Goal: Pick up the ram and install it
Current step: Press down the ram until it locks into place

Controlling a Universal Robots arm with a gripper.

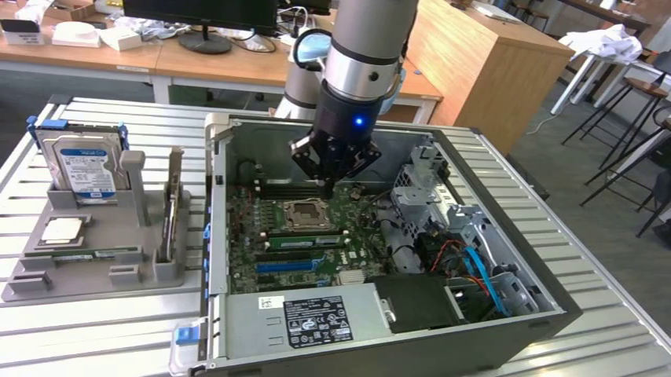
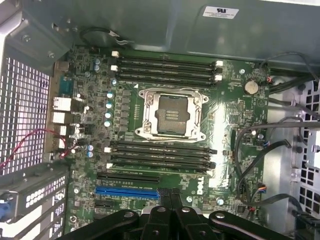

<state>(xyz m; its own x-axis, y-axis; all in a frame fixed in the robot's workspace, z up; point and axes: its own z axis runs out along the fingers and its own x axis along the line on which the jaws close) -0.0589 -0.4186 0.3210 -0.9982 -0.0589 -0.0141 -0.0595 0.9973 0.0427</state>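
**Jaws Shut Over the Motherboard, Ram in Its Holder**

At the exterior view's left, on the slatted surface: a grey holder, with the ram lying flat near its front edge, well apart from the arm. Further right, inside the open computer case: jaws pressed together, gripping nothing, hanging well above the motherboard, seen in the wrist view by the end of the blue slot.
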